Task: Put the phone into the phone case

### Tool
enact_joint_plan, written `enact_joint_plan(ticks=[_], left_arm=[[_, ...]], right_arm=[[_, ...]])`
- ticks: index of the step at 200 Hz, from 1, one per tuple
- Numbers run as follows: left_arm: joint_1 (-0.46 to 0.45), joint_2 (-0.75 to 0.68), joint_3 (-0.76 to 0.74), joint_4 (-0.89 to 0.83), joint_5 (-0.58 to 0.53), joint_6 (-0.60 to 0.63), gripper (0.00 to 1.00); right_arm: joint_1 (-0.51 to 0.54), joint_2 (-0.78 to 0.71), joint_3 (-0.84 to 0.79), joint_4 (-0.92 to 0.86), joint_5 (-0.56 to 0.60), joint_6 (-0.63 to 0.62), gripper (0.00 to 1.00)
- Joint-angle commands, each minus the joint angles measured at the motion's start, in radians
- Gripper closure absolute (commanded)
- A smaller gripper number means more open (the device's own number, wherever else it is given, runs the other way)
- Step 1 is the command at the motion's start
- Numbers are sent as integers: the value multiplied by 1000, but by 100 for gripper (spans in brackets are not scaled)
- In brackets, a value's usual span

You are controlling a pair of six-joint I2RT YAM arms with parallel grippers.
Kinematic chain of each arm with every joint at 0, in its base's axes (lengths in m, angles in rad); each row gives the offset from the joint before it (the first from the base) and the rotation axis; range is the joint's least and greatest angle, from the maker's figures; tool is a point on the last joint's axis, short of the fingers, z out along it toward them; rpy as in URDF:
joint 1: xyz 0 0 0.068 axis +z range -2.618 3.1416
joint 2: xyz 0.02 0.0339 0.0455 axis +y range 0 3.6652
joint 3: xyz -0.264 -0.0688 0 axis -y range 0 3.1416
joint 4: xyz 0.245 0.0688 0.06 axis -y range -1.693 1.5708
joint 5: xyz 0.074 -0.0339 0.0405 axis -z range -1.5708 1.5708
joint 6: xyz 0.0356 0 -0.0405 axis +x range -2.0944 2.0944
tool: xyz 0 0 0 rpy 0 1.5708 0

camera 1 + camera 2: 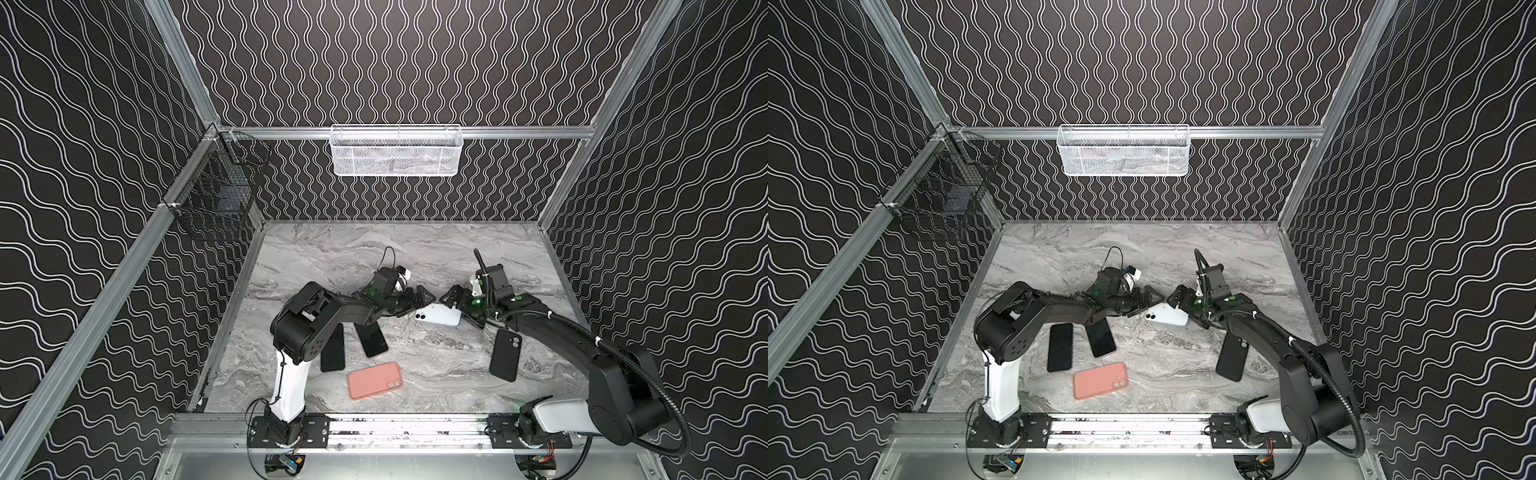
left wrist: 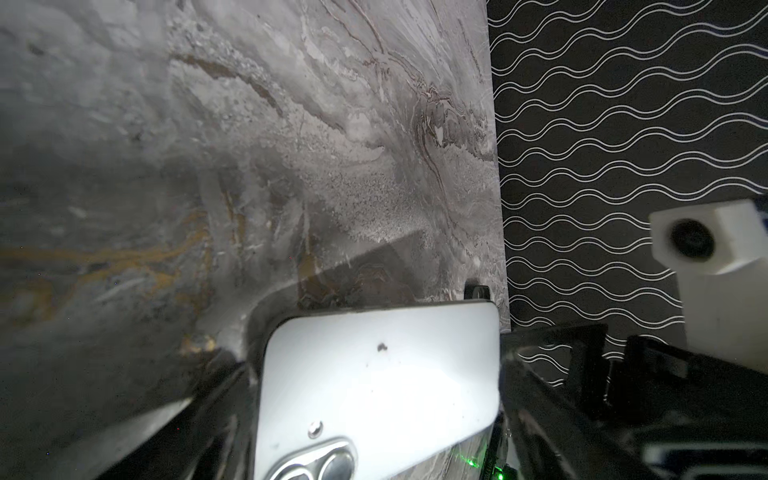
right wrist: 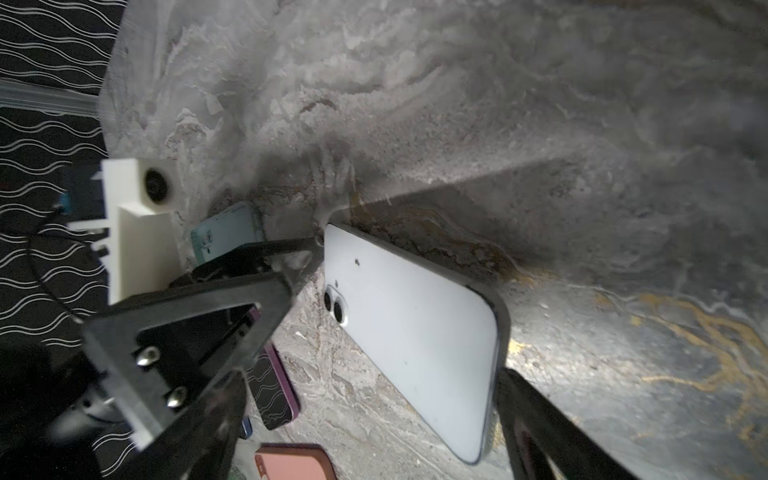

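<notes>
1 white phone (image 1: pixel 438 314) lay mid-table, its ends straddled by the left gripper (image 1: pixel 417 304) and right gripper (image 1: pixel 457 311), both spread wide. Nearby lay 2 black phones (image 1: pixel 333 351), 1 pink case (image 1: pixel 374 380) and 1 black case (image 1: pixel 505 354). The marble table (image 1: pixel 415 253) stood within wavy black walls (image 1: pixel 415 62) hung with 2 baskets (image 1: pixel 396 151).

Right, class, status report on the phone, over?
Left gripper, right gripper open at white phone's ends. Phone flat on table, back up. Black case apart.

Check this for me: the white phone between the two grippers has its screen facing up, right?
No: the white phone has its back facing up, camera lenses showing, as the right wrist view shows. It does sit between the left gripper and the right gripper.
</notes>
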Motion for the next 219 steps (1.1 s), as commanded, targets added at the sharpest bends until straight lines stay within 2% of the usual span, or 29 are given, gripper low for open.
enact_joint_plan(ticks=[1, 66, 116, 219], left_arm=[[-9, 26, -14, -241, 49, -48, 3], [-8, 31, -28, -204, 55, -70, 3], [-8, 42, -64, -94, 75, -132, 3], [-4, 33, -117, -10, 77, -167, 3]], right_arm=[[8, -12, 25, 172, -160, -24, 6], [11, -15, 4, 214, -178, -31, 7], [22, -10, -11, 255, -193, -19, 8], [36, 18, -146, 464, -226, 101, 11]])
